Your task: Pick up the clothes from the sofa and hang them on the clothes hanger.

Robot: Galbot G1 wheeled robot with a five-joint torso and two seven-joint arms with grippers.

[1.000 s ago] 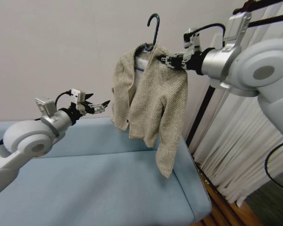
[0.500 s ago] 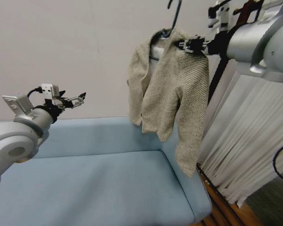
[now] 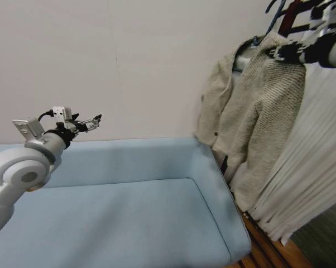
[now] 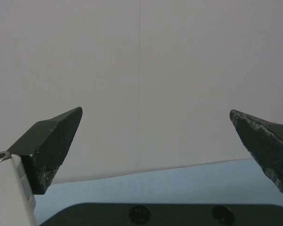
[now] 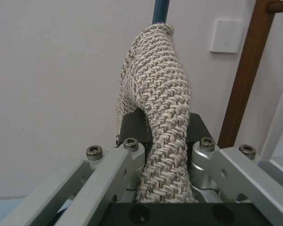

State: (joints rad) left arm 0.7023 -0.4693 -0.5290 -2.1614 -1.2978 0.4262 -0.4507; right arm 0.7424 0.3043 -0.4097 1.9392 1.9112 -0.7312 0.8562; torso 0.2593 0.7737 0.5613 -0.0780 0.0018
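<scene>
— Head view: where's the cardigan (image 3: 257,111)?
— Above the sofa's (image 3: 129,218) right end, its shoulder pinched in the right hand (image 3: 278,53). The left hand (image 3: 93,119) hovers above the sofa's left end.
— Left wrist view?
— Fingers (image 4: 52,146) spread wide, holding nothing.
— Right wrist view?
— Knit clamped between fingers (image 5: 132,128), just below the blue hanger (image 5: 159,10).

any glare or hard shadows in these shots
Head view: even light, no glare, soft shading on the sofa. Left wrist view: the open left hand shows dark against the pale wall. Right wrist view: the cardigan in the right hand is evenly lit, no hard shadows.
</scene>
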